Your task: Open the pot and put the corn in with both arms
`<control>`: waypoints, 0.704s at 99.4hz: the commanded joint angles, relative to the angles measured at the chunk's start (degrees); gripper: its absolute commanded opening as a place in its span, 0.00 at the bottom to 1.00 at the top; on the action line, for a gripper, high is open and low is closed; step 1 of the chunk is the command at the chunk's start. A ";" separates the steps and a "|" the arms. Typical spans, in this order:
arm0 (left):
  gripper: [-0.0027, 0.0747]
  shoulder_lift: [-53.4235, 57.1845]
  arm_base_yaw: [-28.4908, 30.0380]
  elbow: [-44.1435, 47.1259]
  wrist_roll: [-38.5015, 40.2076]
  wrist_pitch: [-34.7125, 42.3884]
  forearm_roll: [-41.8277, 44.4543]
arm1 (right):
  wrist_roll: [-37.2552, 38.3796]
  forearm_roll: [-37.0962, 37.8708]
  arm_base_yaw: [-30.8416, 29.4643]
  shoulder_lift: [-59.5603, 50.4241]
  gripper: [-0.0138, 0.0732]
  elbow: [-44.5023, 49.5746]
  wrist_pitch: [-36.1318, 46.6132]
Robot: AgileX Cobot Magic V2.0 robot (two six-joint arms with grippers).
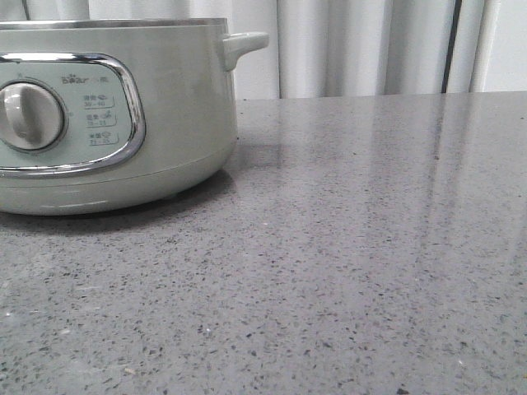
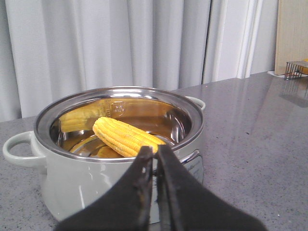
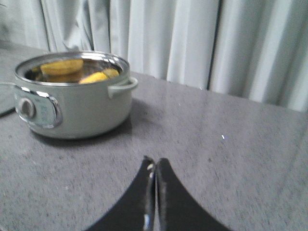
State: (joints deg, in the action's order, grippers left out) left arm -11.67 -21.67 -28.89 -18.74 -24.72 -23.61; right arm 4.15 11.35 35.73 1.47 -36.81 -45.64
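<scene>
Corn (image 2: 126, 136) lying inside the open electric pot (image 2: 120, 159), tilted against the steel wall; likely light, stiff, a bit slick on the kernels, best pinched across the middle. Left gripper (image 2: 155, 153) hovering just outside the rim near the cob, fingers closed, holding nothing; right gripper (image 3: 155, 166) likewise pressed together and empty over the table (image 3: 216, 144), well apart from the pot.

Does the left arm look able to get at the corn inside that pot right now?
Probably yes. The pot has no lid on, the corn lies exposed inside, and the left gripper sits just before the rim; its jaws are shut and would need opening.
</scene>
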 commanded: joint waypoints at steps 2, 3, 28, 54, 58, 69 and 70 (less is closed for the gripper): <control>0.01 -0.60 -0.64 -1.91 0.16 3.75 -0.83 | 0.67 1.63 -0.42 0.82 0.10 -0.90 3.31; 0.01 -0.60 -0.64 -1.91 0.16 3.75 -0.83 | 0.67 1.63 -0.42 0.82 0.10 -0.90 3.88; 0.01 -0.60 -0.64 -1.91 0.16 3.75 -0.83 | 0.67 1.63 -0.42 0.82 0.10 -0.90 7.52; 0.01 -0.60 -0.64 -1.91 0.16 3.75 -0.83 | 0.67 1.63 -0.42 0.82 0.10 -0.90 7.52; 0.01 -0.60 -0.64 -1.91 0.16 3.75 -0.83 | 0.67 1.63 -0.42 0.82 0.10 -0.90 7.52; 0.01 -0.60 -0.64 -1.91 0.16 3.75 -0.83 | 0.67 1.63 -0.42 0.82 0.10 -0.90 7.52; 0.01 -0.60 -0.64 -1.91 0.16 3.75 -0.83 | 0.67 1.63 -0.42 0.82 0.10 -0.90 7.52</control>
State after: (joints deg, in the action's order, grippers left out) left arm -11.67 -21.67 -28.89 -18.74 -24.82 -23.61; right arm 4.77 11.87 35.73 1.22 -36.55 -42.86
